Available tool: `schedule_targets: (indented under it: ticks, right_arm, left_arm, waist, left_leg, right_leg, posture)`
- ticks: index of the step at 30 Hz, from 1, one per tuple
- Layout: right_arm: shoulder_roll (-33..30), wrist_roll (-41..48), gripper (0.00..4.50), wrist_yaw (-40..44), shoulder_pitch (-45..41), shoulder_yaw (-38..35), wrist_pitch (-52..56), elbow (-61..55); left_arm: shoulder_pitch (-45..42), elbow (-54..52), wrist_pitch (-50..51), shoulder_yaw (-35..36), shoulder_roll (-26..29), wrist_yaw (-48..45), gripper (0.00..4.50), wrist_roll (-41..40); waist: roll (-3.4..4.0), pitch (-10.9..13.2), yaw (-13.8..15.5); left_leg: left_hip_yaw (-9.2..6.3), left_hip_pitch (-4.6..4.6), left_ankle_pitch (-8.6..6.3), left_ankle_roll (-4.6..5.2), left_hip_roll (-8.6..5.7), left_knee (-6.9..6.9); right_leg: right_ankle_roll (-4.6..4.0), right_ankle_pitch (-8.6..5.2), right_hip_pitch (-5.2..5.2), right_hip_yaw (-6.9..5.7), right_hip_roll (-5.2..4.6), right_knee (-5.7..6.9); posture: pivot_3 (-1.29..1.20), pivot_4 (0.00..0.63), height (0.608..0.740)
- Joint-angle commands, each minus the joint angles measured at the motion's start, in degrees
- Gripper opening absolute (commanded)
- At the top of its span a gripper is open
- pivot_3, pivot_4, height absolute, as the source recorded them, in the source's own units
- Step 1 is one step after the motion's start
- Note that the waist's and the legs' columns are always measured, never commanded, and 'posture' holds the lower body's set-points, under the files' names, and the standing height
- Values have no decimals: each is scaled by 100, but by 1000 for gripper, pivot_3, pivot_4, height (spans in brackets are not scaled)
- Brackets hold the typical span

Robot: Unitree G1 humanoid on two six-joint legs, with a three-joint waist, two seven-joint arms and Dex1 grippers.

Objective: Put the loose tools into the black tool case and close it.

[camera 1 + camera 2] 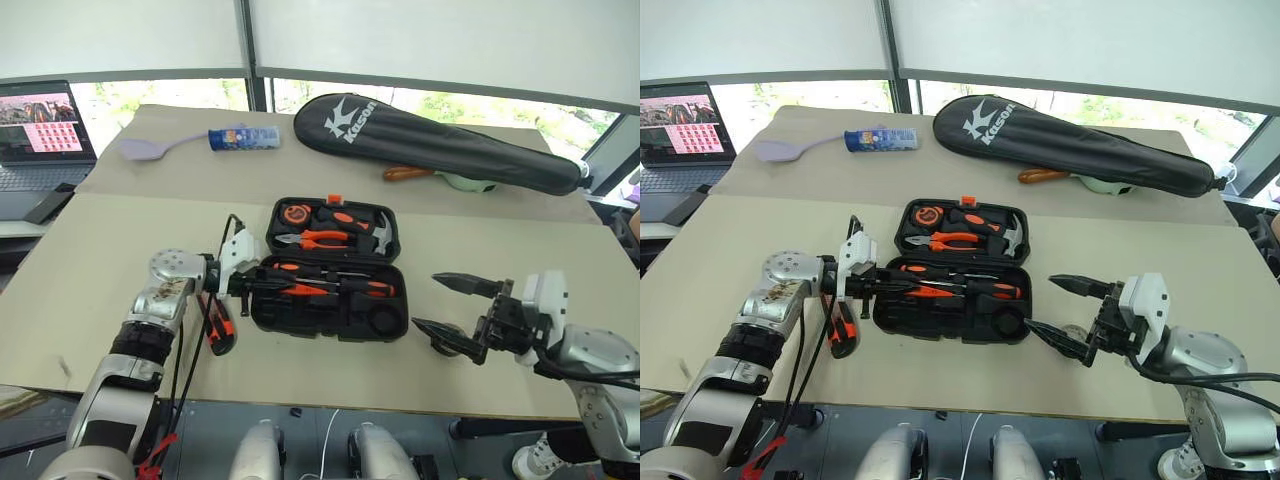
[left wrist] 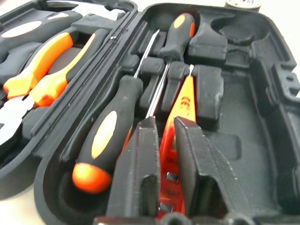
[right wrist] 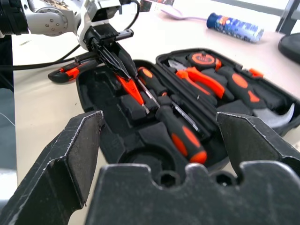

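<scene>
Nearest the robot, the right gripper [image 1: 450, 312] hangs over the bare cardboard-coloured tabletop [image 1: 90, 290] just right of the case, its two black fingers spread wide with nothing between them. A small grey tape roll [image 1: 440, 347] sits on the table right under its lower finger.

On the other side, the left gripper [image 2: 161, 140] reaches into the near half of the black tool case [image 1: 330, 325], fingers pinched onto the handle of the slim all-orange tester screwdriver [image 2: 180, 105], which lies lengthwise in the tray. Just outside the case's left end, the orange-and-black utility knife [image 1: 220, 325] is loose on the table, partly hidden by the left wrist and its cables.

The case lies open flat, matte moulded plastic with tool-shaped recesses. Two black-and-orange-handled screwdrivers [image 2: 110, 136] sit in the near half beside the tester, rubbery grips, thin steel shafts. The far half holds orange-handled pliers [image 1: 322, 239], a hammer [image 1: 378, 232] and a tape measure [image 1: 294, 212].

Further back: a lilac spoon [image 1: 150, 149], a blue tube [image 1: 243, 138] lying on its side, and a long black "Kason" racket bag [image 1: 440, 142]. A laptop [image 1: 40, 130] is off at the far left.
</scene>
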Motion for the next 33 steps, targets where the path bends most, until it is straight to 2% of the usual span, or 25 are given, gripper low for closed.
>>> schedule_targets:
  ticks: [1, 6, 10, 15, 18, 19, 22, 23, 24, 26, 27, 32, 33]
  right_arm:
    - [11, 4, 4500, -54, 29, -160, -153, -159]
    - [40, 10, 4500, -84, 27, -124, -167, -131]
    - [97, -9, 4500, -76, -11, -49, -181, -47]
    - [168, -28, 4500, -79, -107, 42, -168, -15]
    - [157, -16, 4500, -62, -103, 24, -170, 11]
    - [151, -19, 4500, -53, -82, 19, -177, 17]
    - [128, -14, 4500, -1, 0, -56, -222, 67]
    - [113, -1, 4500, 41, 23, -106, -254, 119]
    - [99, 7, 4500, 90, 43, -155, -306, 180]
    - [-47, 369, 4500, 348, 190, -297, -15, 223]
    - [-80, 319, 4500, 481, 216, -332, -168, 277]
    - [-166, -90, 4500, 1008, 92, -438, -1058, 831]
    - [-144, -164, 4500, 1100, 80, -444, -1259, 931]
  left_arm:
    - [22, 167, -250, -130, -54, 22, 773, 201]
    - [-15, 26, -112, -279, -53, -11, 773, 297]
    - [-137, 86, 624, -698, -6, 147, 773, 801]
    - [-134, -75, 935, -684, -96, 270, 773, 717]
    - [3, -276, 999, -585, 53, 235, 773, 633]
    - [78, -377, 748, -474, 91, 136, 773, 501]
    - [241, -969, 556, 492, -204, 669, 773, -381]
    - [331, -1277, 722, 728, -212, 692, 1300, -683]
    - [447, -1570, 876, 880, -156, 637, 1470, -909]
    - [820, -2291, 1062, 1142, 110, 567, 2304, -1213]
    - [1012, -2600, 1103, 1270, 217, 597, 2545, -1310]
    - [3059, -4257, 1789, 2775, 729, 1339, 4282, -1891]
    - [3520, -4439, 1876, 3075, 775, 1463, 4400, -1900]
  waist:
    - [1, 0, 5]
    - [1, -1, 16]
    - [3, -4, 41]
    - [37, -26, 69]
    - [39, -28, 66]
    - [39, -29, 61]
    - [41, -29, 36]
    - [37, -25, 31]
    - [35, -23, 29]
    - [33, -22, 16]
    - [34, -23, 10]
    - [43, -23, -118]
    - [43, -23, -142]
  left_leg:
    - [0, 4, 0, 0, 0, 0]
    - [2, 10, 0, 0, 0, 0]
    - [2, 15, 0, 0, -1, 0]
    - [4, 81, -5, 6, -3, -3]
    - [4, 83, -4, 6, -2, -1]
    - [4, 83, -5, 6, -2, -2]
    - [4, 81, -5, 6, 1, -6]
    - [2, 73, -5, 6, 3, -6]
    - [0, 62, -5, 6, 4, -5]
    - [-5, 42, -5, 6, 5, -1]
    - [-6, 41, -5, 6, 5, -2]
    - [-15, 73, -11, 13, 8, -22]
    - [-15, 81, -11, 13, 9, -27]
  right_leg:
    - [0, 0, 3, 0, 0, 0]
    - [0, 0, 9, 1, 0, 1]
    - [1, 0, 15, 1, 0, 1]
    - [6, -2, 86, 0, -2, -15]
    - [5, -2, 87, 1, -2, -14]
    - [5, -2, 86, 1, -2, -14]
    - [4, -2, 81, 3, -1, -15]
    - [4, -1, 74, 5, -1, -13]
    - [3, -1, 63, 4, -1, -12]
    - [3, 0, 47, 2, -1, -10]
    - [3, 0, 45, 3, -2, -10]
    - [4, -1, 57, 20, -10, -16]
    - [4, -1, 63, 23, -11, -17]
  posture:
    - [0, 150, 740]
    - [0, 150, 740]
    - [0, 150, 740]
    - [0, 150, 740]
    - [0, 150, 740]
    - [0, 150, 740]
    - [0, 150, 740]
    - [0, 150, 740]
    - [0, 150, 740]
    - [0, 150, 740]
    - [0, 150, 740]
    - [0, 150, 740]
    - [0, 150, 740]
